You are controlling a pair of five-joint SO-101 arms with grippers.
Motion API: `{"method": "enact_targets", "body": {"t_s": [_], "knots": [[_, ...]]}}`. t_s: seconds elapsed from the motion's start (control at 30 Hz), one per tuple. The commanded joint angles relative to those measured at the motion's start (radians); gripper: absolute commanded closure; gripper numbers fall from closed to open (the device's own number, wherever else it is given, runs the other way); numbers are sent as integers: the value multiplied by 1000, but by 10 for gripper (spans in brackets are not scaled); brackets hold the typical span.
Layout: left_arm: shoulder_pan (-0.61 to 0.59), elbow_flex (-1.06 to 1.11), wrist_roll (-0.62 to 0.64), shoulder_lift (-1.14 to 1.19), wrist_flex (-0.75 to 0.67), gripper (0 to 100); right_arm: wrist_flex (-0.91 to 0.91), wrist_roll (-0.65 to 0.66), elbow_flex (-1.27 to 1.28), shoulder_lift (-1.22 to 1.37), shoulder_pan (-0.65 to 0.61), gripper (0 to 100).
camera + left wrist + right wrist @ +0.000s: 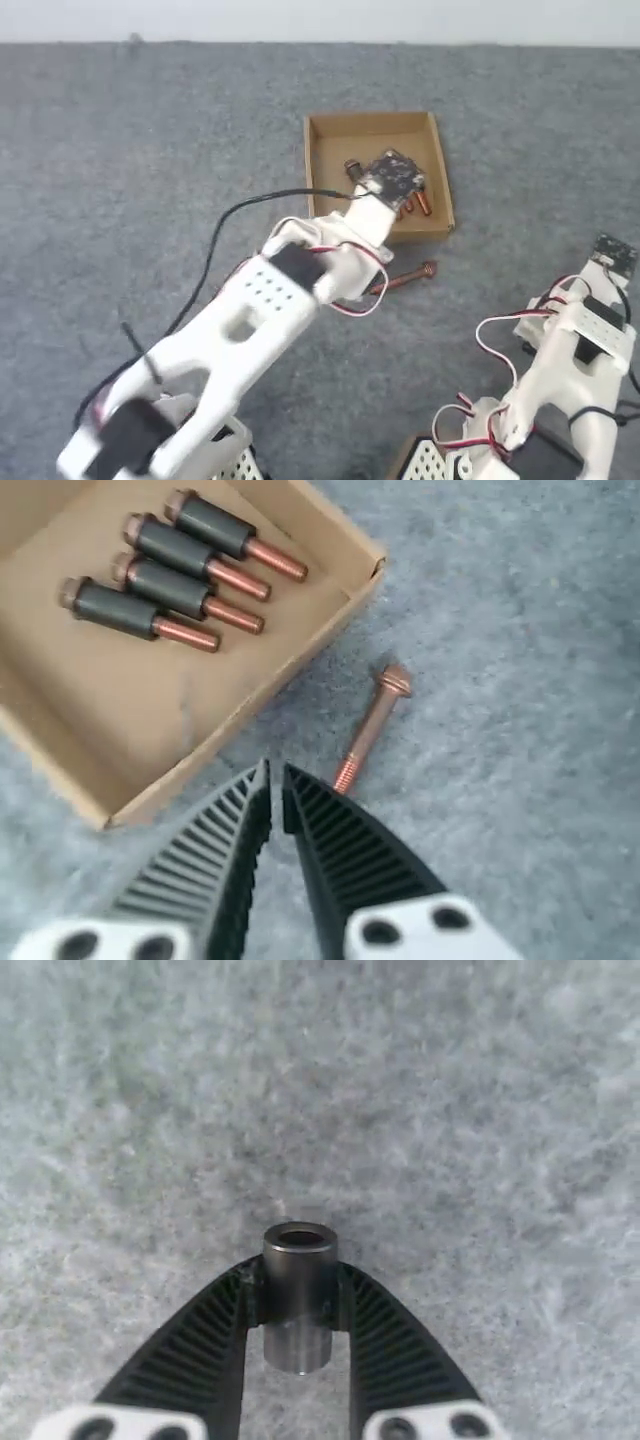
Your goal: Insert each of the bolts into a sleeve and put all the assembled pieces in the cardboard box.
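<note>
1. Your left hand (275, 770) hangs over the grey table (150, 150), just outside the cardboard box (235, 742). Its two fingers are almost closed, with only a thin gap between them, and they hold nothing.
2. One bare bolt (370, 725) lies flat on the table near that hand's fingertips. It is just beside the box wall but not in the box. In the high view the bolt (405, 277) lies just outside the box's near wall.
3. Four finished pieces (165, 585) lie side by side in the box (each one is a copper bolt pushed through a dark sleeve). They sit close to one corner.
4. Your right hand (297, 1272) is squeezed onto a dark sleeve (300, 1260). The sleeve sticks out past the fingertips, and you can see its open hole.
5. Your right arm (580, 340) is well apart from the box, off to the side.
</note>
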Motion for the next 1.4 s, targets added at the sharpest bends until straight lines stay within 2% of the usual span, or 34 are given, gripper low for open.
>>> {"method": "enact_targets", "body": {"t_s": [0.0,0.07,0.23,0.43,0.53,0.63,0.97,1.37], "knots": [[12,-65,8,114,-71,977,-30,-2,-11,-44,45,990],[37,-65,3,175,-94,976,-38,-2,-8,-44,47,990],[101,-81,-101,241,-98,955,-41,-6,-8,-44,47,990],[98,-107,-110,288,-109,822,-41,-3,-8,-44,47,990],[98,-140,-114,331,-123,815,-41,-2,-8,-44,47,990],[98,-197,-169,393,-114,815,-41,-2,-8,-44,47,990],[91,-484,-187,614,21,815,-42,-2,-6,-44,16,990],[87,-835,-187,853,293,815,-42,-2,-6,-44,16,990]]}}
